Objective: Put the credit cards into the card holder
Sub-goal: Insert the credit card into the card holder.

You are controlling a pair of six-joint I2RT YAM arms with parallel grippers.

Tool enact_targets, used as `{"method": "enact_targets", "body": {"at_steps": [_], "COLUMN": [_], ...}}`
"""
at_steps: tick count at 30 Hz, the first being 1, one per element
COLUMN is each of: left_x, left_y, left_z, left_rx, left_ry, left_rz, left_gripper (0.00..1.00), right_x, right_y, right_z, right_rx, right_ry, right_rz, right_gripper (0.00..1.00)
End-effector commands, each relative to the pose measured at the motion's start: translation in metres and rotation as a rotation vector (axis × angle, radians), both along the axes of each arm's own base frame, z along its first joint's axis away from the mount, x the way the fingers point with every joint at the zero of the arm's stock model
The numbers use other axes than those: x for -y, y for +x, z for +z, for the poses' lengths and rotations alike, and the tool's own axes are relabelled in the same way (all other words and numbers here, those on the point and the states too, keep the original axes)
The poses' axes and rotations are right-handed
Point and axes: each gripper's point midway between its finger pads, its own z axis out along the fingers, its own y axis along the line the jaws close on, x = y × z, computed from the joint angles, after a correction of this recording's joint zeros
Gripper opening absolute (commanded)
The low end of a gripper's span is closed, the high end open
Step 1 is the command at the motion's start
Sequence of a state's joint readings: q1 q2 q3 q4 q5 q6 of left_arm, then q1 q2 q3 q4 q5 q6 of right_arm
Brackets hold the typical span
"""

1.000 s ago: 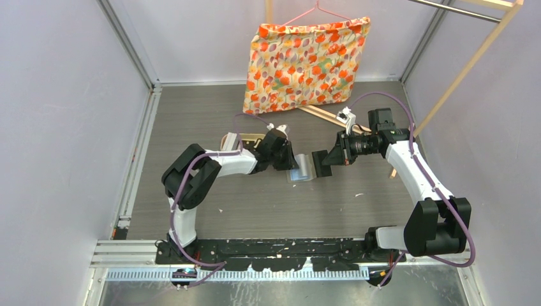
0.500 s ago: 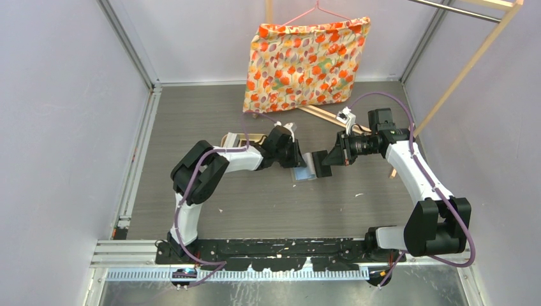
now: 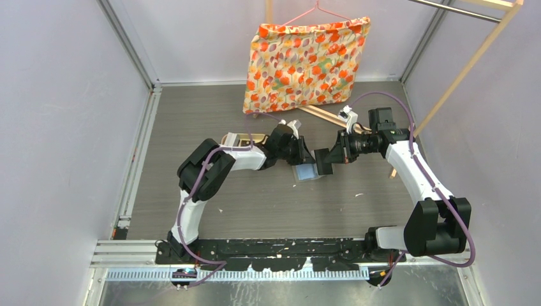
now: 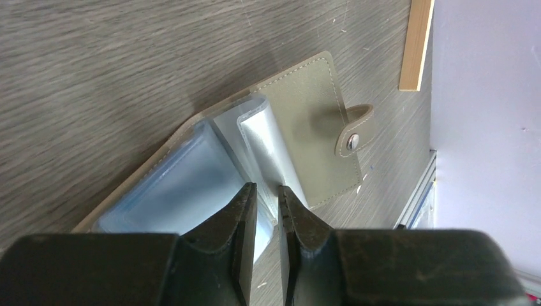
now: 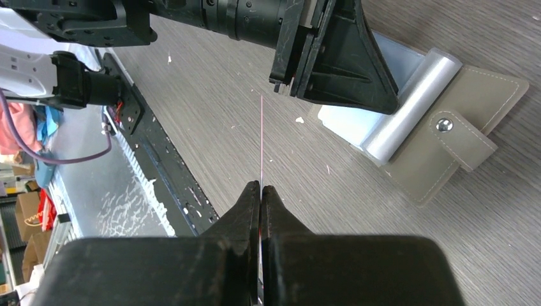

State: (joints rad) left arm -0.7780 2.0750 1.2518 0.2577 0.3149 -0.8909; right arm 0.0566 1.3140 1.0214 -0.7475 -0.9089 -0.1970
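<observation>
Grey wood-grain tabletop (image 3: 255, 204) carries the card holder (image 3: 308, 172) near the middle of the overhead view; it lies open and flat, its grey cover (image 4: 306, 108) toward 1 o'clock in the left wrist view and its pale blue clear pockets (image 4: 185, 185) toward 8 o'clock; one silvery leaf curls up at the fold; a snap strap (image 4: 353, 131) sticks out from the cover's edge at 3 o'clock.

Seen from overhead, the left claw (image 3: 303, 157) sits over the holder's 11 o'clock corner; in its own camera the claw (image 4: 266, 191) shows a narrow gap between the fingers, right above the pockets; whether the tips touch the plastic I cannot tell.

The right claw (image 3: 326, 159) is just at the holder's 2 o'clock side; in its wrist view the claw (image 5: 261, 188) is pressed together on a credit card (image 5: 261, 140), seen edge-on as a thin line pointing to 12 o'clock; the holder (image 5: 446, 153) lies at 2 o'clock from those tips, apart from the card.

A floral cloth (image 3: 306, 60) hangs at 12 o'clock by the back wall; a wooden strip (image 4: 418, 44) lies beyond the holder.
</observation>
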Motion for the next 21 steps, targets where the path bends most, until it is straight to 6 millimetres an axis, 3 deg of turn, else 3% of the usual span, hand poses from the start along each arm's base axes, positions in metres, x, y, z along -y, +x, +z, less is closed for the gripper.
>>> {"method": "enact_targets", "body": {"at_steps": [1,13,21], "left_x": [0.021,0.037,0.052], "left_y": [0.008,0.016,0.023], "left_z": [0.019,0.031,0.033], "left_rx": [0.022,0.052,0.043], "left_ry": [-0.102,-0.204,-0.259], "left_rz": [-0.022,-0.032,-0.044], "left_gripper": [0.21,0.34,0.36], "right_x": [0.004,0.009,0.019], "right_y": [0.014,0.02,0.03], "right_z": [0.008,-0.002,0.0], "right_rx": [0.049,0.012,0.01], "right_ry": [-0.018,-0.052,-0.047], "right_rz": [-0.04,-0.074,-0.139], "right_gripper": [0.01,0.01,0.01]}}
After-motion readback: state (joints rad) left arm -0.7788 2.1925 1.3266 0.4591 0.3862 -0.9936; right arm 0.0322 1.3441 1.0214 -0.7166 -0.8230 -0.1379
